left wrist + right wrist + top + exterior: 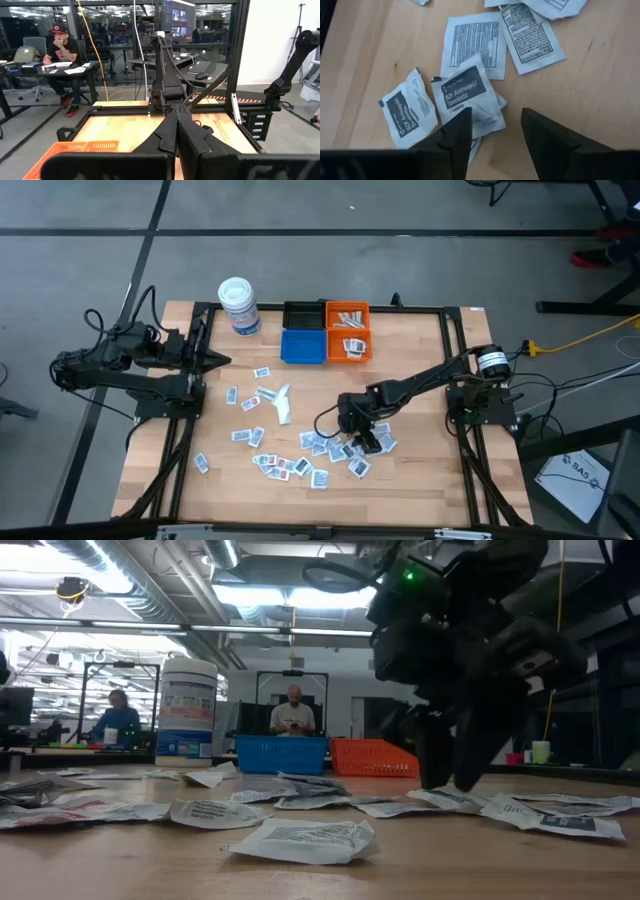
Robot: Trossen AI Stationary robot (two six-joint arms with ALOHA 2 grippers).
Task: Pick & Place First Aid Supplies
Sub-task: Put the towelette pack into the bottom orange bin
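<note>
Several small white sachets of the first aid supplies (290, 460) lie flat and scattered over the near half of the wooden table. My right gripper (496, 115) is open and slants down over the right-hand cluster (355, 452). One finger stands over a dark-labelled antiseptic towelette sachet (466, 97), the other over bare wood. In the low view its fingertips (450, 780) are down close to the sachets. My left gripper (222, 361) is shut and held level above the table's left edge, with nothing in it. My right gripper comes down slanting from the table's right side, open over the towelette sachet's near corner (485, 117). I cannot tell whether a fingertip touches it. The sachet lies flat on the table, partly overlapping other sachets.
At the far edge stand a blue bin (303, 346), a black bin (303, 315) and orange bins (348, 345) holding a few sachets. A white lidded tub (239, 306) stands at the far left. People sit in the room beyond the table.
</note>
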